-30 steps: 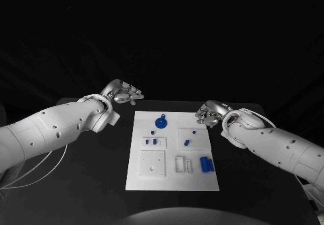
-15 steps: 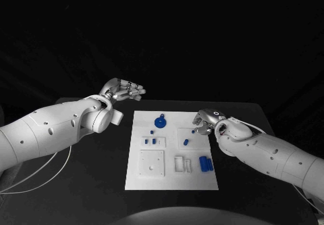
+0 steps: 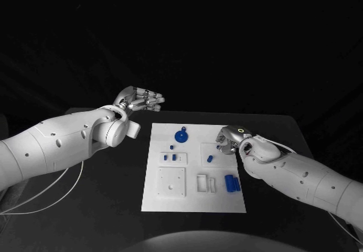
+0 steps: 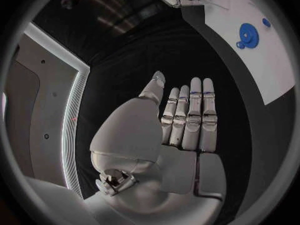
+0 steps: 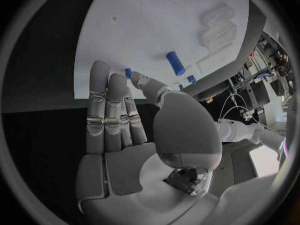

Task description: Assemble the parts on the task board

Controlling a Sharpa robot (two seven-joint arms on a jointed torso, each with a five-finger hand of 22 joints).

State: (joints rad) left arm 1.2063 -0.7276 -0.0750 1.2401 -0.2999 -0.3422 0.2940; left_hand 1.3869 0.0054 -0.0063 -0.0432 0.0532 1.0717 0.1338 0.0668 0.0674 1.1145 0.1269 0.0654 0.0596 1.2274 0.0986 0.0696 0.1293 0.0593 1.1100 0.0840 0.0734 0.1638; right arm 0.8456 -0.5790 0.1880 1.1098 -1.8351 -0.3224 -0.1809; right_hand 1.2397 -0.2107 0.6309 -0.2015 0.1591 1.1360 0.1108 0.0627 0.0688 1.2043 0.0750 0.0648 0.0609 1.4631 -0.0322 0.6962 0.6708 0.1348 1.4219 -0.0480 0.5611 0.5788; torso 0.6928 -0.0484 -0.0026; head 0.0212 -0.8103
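Observation:
The white task board (image 3: 193, 202) lies in the middle of the black table. On it are a blue gear (image 3: 181, 137) at the far end, two small blue pieces (image 3: 170, 156), a short blue peg (image 3: 210, 157) and two blue cylinders (image 3: 232, 183) near the right edge. My right hand (image 3: 227, 139) is down at the board's far right edge beside the peg, fingers stretched out and holding nothing. In the right wrist view the right hand (image 5: 119, 120) is flat, with the board (image 5: 144, 30) and a blue peg (image 5: 176, 63) beyond it. My left hand (image 3: 141, 98) is raised off the board's far left corner, empty. The left hand (image 4: 184, 120) has straight fingers, and the gear (image 4: 248, 33) lies off to one side.
Pale raised sockets stand on the board: a square plate (image 3: 171, 182) and a narrow slotted frame (image 3: 205, 184). Black tabletop (image 3: 98, 199) runs along both sides of the board. A white cable (image 3: 53, 189) hangs under my left arm.
My right hand has moved nearer and inward, from beside the board's far right corner to its right edge. My left hand has risen slightly.

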